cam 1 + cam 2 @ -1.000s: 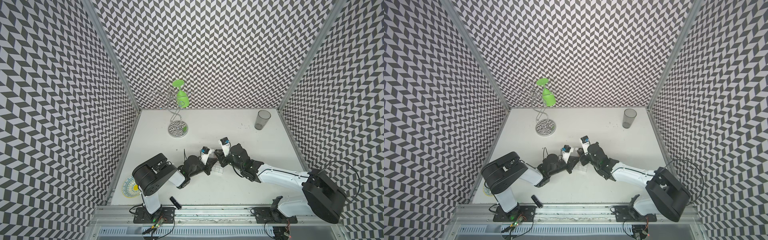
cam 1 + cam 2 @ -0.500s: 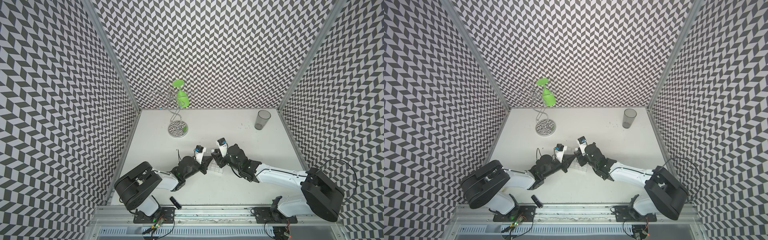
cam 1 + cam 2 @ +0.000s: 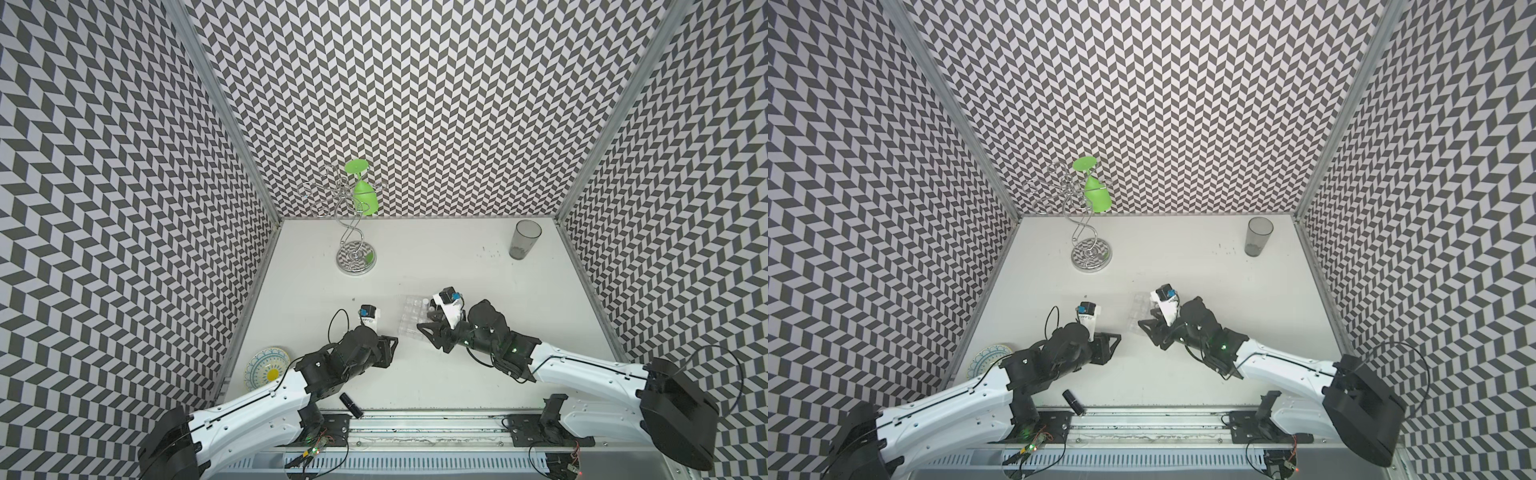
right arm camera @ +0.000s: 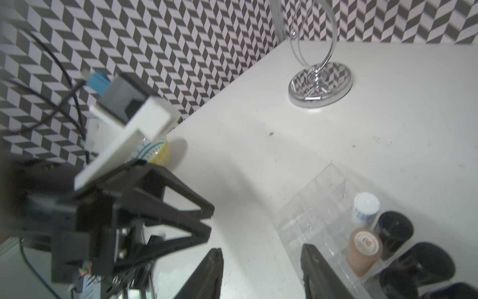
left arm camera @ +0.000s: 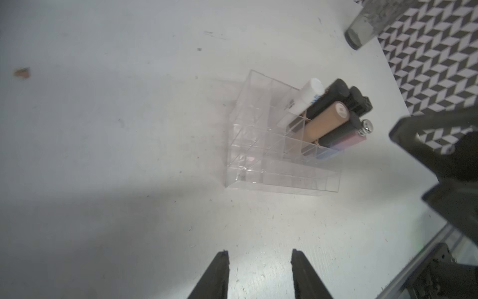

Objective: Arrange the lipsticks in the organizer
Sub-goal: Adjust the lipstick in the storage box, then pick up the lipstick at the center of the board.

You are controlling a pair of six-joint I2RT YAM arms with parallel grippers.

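The clear organizer stands mid-table and holds several lipsticks upright in its cells: a white one, a tan one, a pink-to-blue one and black ones. One more black lipstick lies at the table's front edge, beside the left arm. My left gripper hangs open and empty, a short way front-left of the organizer. My right gripper is open and empty at the organizer's front edge.
A chrome wire stand with a green glass hung on it rises at the back left. A grey tumbler sits at the back right. A patterned dish lies near the left wall. Chevron walls enclose three sides.
Both grippers have opened. The left arm has drawn back from the organizer toward the front left; the right gripper has pulled back slightly.
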